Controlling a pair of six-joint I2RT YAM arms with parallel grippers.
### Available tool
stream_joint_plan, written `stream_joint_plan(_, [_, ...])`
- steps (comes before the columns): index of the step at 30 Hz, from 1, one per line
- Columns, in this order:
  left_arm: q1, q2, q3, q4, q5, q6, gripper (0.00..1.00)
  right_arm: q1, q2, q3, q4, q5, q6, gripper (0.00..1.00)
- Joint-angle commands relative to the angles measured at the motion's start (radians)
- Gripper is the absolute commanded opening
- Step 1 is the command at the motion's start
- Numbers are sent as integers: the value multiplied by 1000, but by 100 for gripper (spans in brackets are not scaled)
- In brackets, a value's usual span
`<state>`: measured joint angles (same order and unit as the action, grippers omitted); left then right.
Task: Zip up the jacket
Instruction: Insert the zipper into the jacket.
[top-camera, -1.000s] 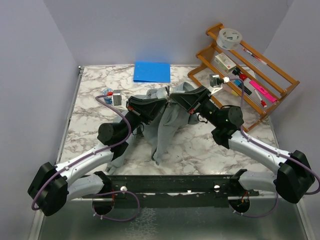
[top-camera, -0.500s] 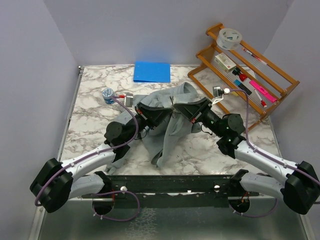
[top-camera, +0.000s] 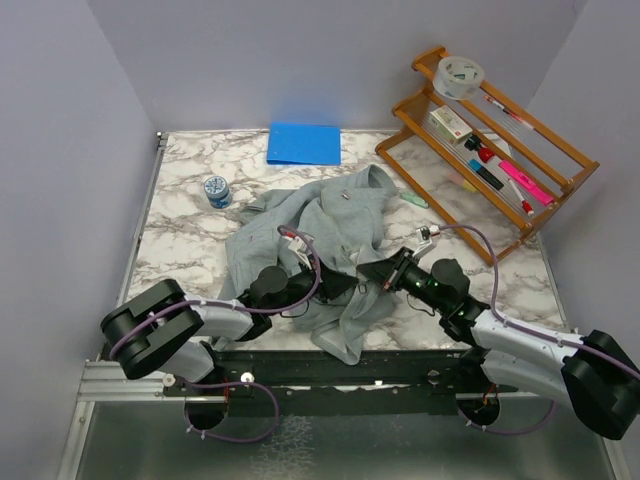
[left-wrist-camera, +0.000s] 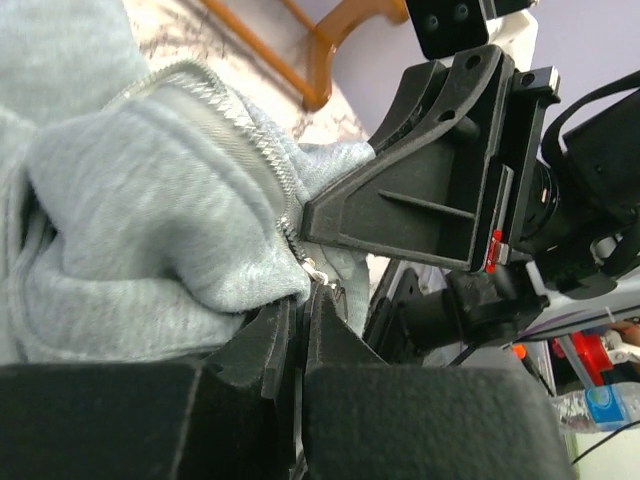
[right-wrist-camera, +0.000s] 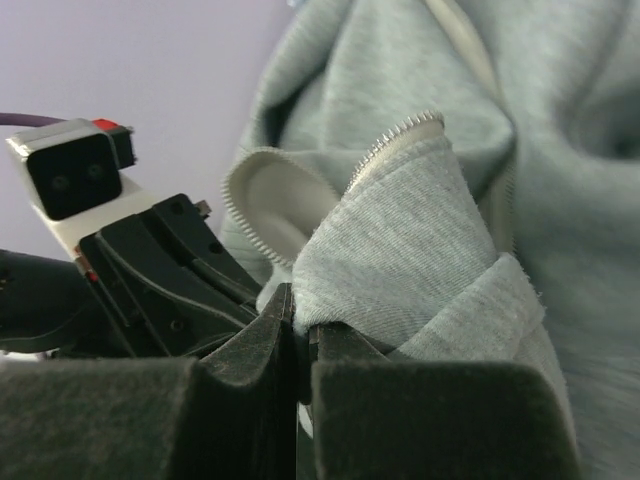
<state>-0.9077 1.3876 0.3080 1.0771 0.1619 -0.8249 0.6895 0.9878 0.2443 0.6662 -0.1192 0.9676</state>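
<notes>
Jacket (top-camera: 325, 215) within left gripper (top-camera: 347, 285), right gripper (top-camera: 366, 272)

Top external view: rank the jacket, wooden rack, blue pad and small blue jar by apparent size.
1. jacket and wooden rack: their spreads look about alike, and the rack stands taller, nearer the camera, so I leave these two unranked.
2. blue pad
3. small blue jar, clearly the smallest.

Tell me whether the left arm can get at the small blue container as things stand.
Probably not yet: the left claw is shut on the jacket by its zipper, so it must let go first, and the bunched jacket lies between it and the small blue container.
</notes>
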Motion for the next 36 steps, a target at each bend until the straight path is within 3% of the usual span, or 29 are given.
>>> stream_joint_plan(1, [-49,72,-68,52,79,-32,0,-7,-37,-31,-40,150,-4,0])
stream_joint_plan(5, [-76,70,-79,56,83,-43,0,-7,-92,-32,-169,147,-35,0])
stream_joint_plan(14, [-120,28,-134,6,107,-75,0,-7,-163,-1,-312,-28,-99,1])
stream_joint_plan(22, [-128,-96,-148,-174,88,-39,0,-6,-324,111,-651,-57,-210,20])
stream_joint_plan(27, [-129,-99,-144,-196,99,-38,0,-7,-367,258,-928,-57,-330,31])
stream_joint_plan(31, [-129,-100,-142,-204,111,-35,0,-7,-364,399,-1113,30,-447,43])
stream_joint_plan(36, [-129,-108,-142,-215,122,-40,0,-7,-326,522,-1152,137,-653,57])
